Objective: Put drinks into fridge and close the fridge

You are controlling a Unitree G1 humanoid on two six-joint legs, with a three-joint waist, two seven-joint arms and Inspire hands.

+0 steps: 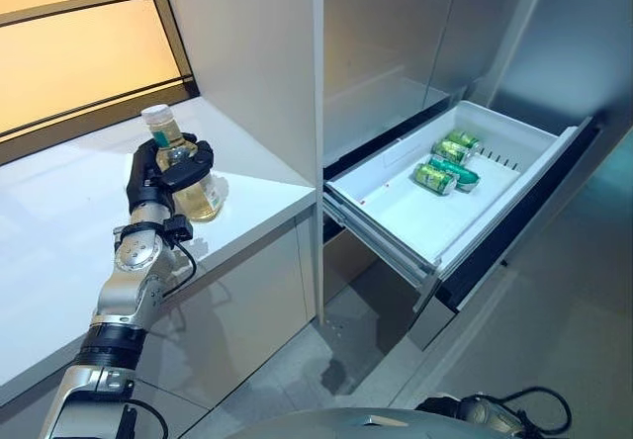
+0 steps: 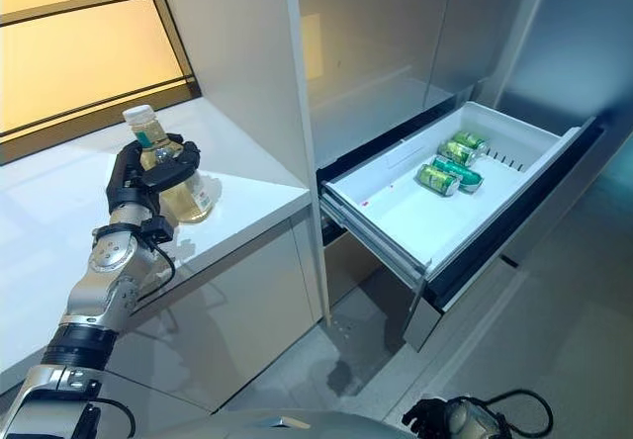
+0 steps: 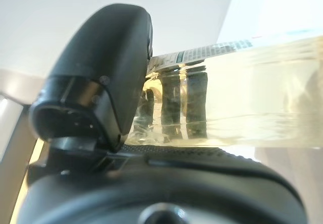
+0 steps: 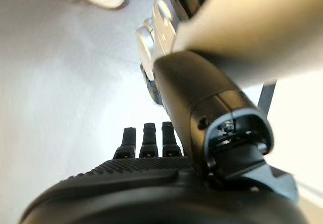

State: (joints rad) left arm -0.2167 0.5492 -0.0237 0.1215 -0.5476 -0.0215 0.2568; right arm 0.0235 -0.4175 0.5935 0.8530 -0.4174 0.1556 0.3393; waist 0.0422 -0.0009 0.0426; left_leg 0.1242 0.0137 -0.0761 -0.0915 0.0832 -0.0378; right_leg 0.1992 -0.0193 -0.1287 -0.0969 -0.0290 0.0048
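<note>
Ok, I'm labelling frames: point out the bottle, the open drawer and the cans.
bottle [image 1: 203, 199], left eye view, its amber lower body.
drawer [image 1: 415, 212], left eye view, its bare white floor.
cans [image 2: 436, 179], right eye view, the nearest can's side.

I am standing in what looks like a modern home kitchen. A white counter [image 1: 59, 212] is running under an amber-lit window [image 1: 79, 34], pale tall cabinets [image 1: 247, 53] are rising beside it, and a steel fridge's pull-out drawer [image 1: 435, 221] is hanging open over a grey tiled floor [image 1: 554, 340].
</note>
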